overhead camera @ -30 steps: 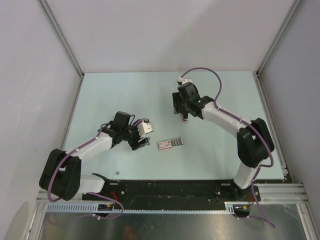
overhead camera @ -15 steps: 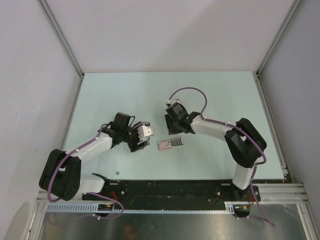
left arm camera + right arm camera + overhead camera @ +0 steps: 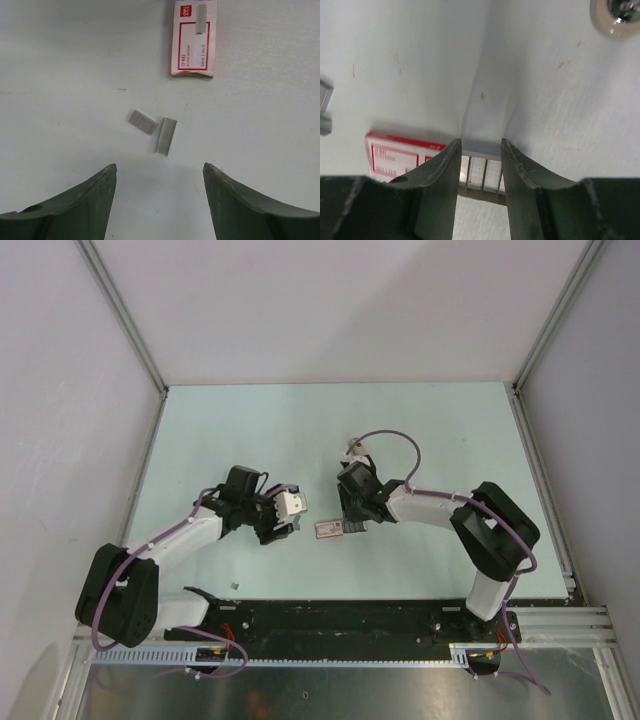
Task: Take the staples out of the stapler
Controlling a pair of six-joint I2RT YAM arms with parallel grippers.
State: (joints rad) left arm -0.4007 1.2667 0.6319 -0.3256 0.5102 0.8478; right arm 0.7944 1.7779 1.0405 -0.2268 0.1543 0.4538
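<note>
Just ahead of the wide-open, empty left tool: the staples, loose.

red-and-white box | brand "deli" | other print unreadable

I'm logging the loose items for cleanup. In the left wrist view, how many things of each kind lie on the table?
Staple strips: 2
Red-and-white box: 1
Total: 3
</note>
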